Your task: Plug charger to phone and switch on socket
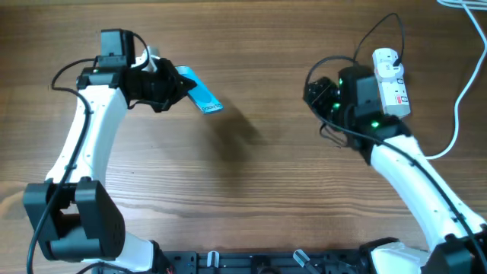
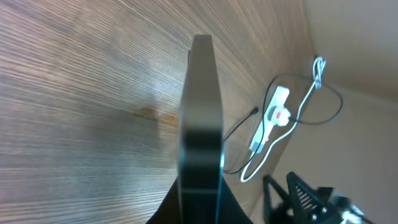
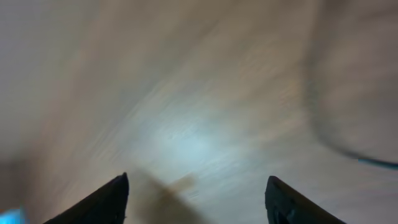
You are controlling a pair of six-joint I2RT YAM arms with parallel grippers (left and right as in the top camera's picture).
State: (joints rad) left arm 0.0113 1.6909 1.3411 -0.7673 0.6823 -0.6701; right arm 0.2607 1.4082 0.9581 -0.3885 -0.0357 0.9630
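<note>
My left gripper [image 1: 166, 88] is shut on the phone [image 1: 200, 93], whose turquoise screen sticks out to the right, held above the table. In the left wrist view the phone [image 2: 200, 118] shows edge-on, rising from the jaws [image 2: 199, 208]. The white socket [image 1: 391, 82] lies at the far right; it also shows in the left wrist view [image 2: 276, 107] with its red switch. The thin black charger cable [image 1: 364, 39] loops beside it, and its loose end shows in the left wrist view [image 2: 239, 126]. My right gripper [image 1: 316, 93] is open and empty left of the socket; its view is blurred [image 3: 198, 180].
A white cord [image 1: 463, 91] runs from the socket along the right edge of the table. The right arm [image 2: 311, 199] shows at the bottom right of the left wrist view. The wooden table [image 1: 251, 190] is bare between the arms.
</note>
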